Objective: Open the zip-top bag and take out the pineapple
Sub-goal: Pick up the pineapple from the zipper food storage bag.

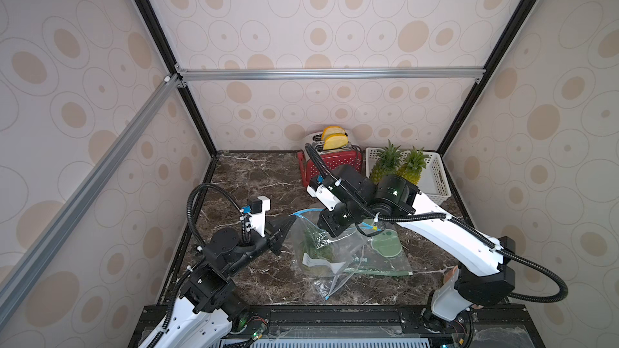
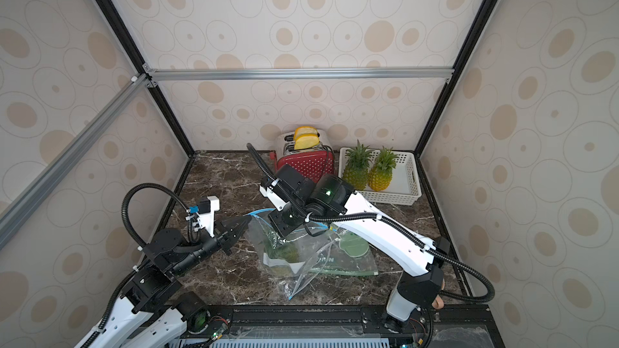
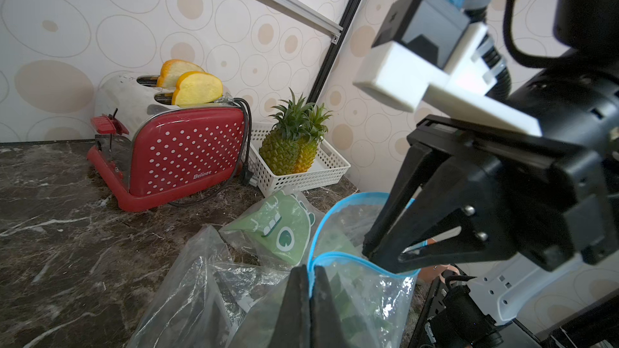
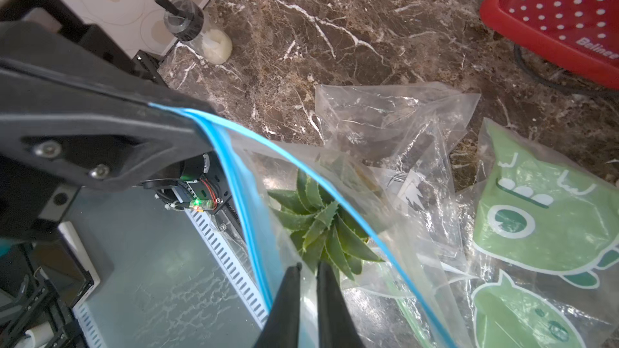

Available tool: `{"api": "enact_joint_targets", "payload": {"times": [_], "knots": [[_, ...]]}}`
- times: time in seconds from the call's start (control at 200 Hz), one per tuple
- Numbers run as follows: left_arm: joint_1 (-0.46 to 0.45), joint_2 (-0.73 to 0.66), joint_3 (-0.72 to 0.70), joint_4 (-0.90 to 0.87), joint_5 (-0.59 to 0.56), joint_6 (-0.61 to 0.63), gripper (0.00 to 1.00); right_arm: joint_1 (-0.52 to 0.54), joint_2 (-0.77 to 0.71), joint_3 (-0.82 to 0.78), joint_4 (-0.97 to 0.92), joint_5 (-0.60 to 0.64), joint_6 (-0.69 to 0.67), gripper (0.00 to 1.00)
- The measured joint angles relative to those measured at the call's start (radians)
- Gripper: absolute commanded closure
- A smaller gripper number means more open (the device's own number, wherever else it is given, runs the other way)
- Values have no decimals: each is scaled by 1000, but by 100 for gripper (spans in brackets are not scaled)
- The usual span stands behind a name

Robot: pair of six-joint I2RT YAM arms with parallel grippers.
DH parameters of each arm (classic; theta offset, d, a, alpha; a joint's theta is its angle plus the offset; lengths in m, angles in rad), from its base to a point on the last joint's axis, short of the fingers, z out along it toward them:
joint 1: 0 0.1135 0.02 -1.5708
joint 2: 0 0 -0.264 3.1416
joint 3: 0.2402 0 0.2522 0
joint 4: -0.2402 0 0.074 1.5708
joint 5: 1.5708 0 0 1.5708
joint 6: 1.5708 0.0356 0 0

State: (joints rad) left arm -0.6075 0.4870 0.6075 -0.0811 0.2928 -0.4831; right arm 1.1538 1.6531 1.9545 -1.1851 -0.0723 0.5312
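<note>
Across the dark marble table (image 1: 251, 179), biggest item first: the red dotted toaster (image 1: 348, 157) sits at the back wall with two bread slices (image 3: 197, 88) standing in its slots. Just beside it, in the back right corner, the white basket (image 1: 438, 175) holds a green pineapple (image 2: 356, 170) and a yellow pineapple (image 2: 380, 175), both upright and side by side.

Centre stage now, in the front half of the table: the clear zip-top bag (image 1: 303, 229), crumpled, with its mouth lifted and gaping. Just beside it on the right lies a flat green cartoon bag (image 1: 387, 242).

Down inside the clear bag is the pineapple (image 4: 318, 225), and the right wrist camera looks straight onto its spiky green crown through the open mouth.

Left gripper (image 3: 310, 267) is clamped tight on the bag's blue zip rim (image 4: 246, 215) at the left end of the mouth. Its fingers are pressed together on the strip, holding that corner up off the table.

Right gripper (image 4: 308, 267) reaches down from above into the mouth, opposite the left one. Its jaws stand a narrow slit apart, with clear film showing in the gap and nothing pinched that I can make out. The crown shows behind those fingertips in the right wrist view; how far below them it sits, or whether a leaf touches them, I cannot tell. The fruit's body lies deeper in the bag, down on the table. In both top views the right wrist covers most of the mouth.
</note>
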Motion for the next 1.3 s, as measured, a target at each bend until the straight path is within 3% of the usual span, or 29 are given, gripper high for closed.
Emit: {"api": "enact_joint_targets", "payload": {"times": [0.12, 0.215, 0.456, 0.576, 0.956, 1.302], "knots": [[0, -3, -10, 15, 2, -3, 100, 0, 48, 16, -40, 15, 26, 52], [0, -21, -24, 22, 1, -10, 91, 0, 81, 21, -69, 20, 48, 41], [0, -116, -50, 25, -4, -24, 64, 1, 97, 21, -87, 18, 150, 31], [1, -164, -61, 21, -5, -26, 59, 8, 97, 37, -90, 9, 203, 27], [1, -269, -108, -49, -40, -21, 58, 64, 182, 125, -132, 16, 327, 22], [1, -384, -114, -125, -65, -14, 57, 93, 197, 35, -108, 86, 425, 11]]}}
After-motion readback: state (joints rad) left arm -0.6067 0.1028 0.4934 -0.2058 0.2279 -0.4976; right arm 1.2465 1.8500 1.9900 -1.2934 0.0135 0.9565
